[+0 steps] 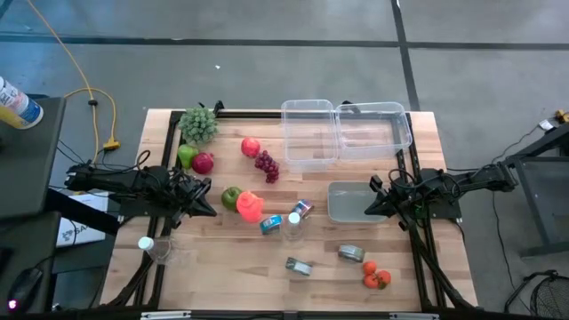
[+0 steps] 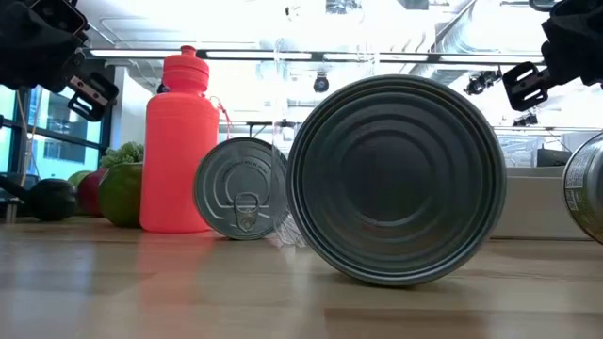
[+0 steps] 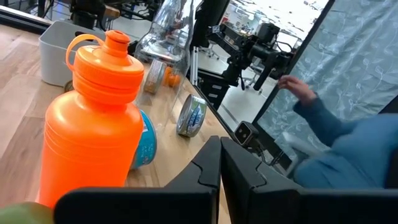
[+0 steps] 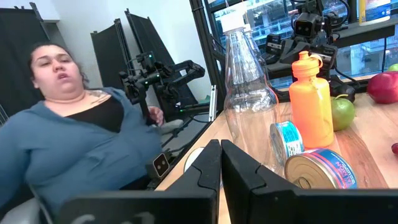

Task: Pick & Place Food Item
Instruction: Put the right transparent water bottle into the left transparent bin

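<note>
Food lies on the wooden table's left half: a green leafy bunch (image 1: 197,124), a green pear (image 1: 186,156), a red apple (image 1: 204,163), a red fruit (image 1: 251,148), dark grapes (image 1: 267,166) and a green apple (image 1: 231,197). Small orange fruits (image 1: 376,277) sit near the front right. My left gripper (image 1: 212,203) is shut, level above the table beside the green apple and the orange bottle (image 3: 93,124). My right gripper (image 1: 369,210) is shut, level over the grey bin (image 1: 351,202). Neither one holds anything.
Two clear tubs (image 1: 342,132) stand at the back. Several cans (image 1: 351,253) and a clear bottle (image 1: 293,227) are spread over the middle and front. Another clear bottle (image 1: 160,251) sits front left. A person (image 4: 74,137) sits beyond the near edge.
</note>
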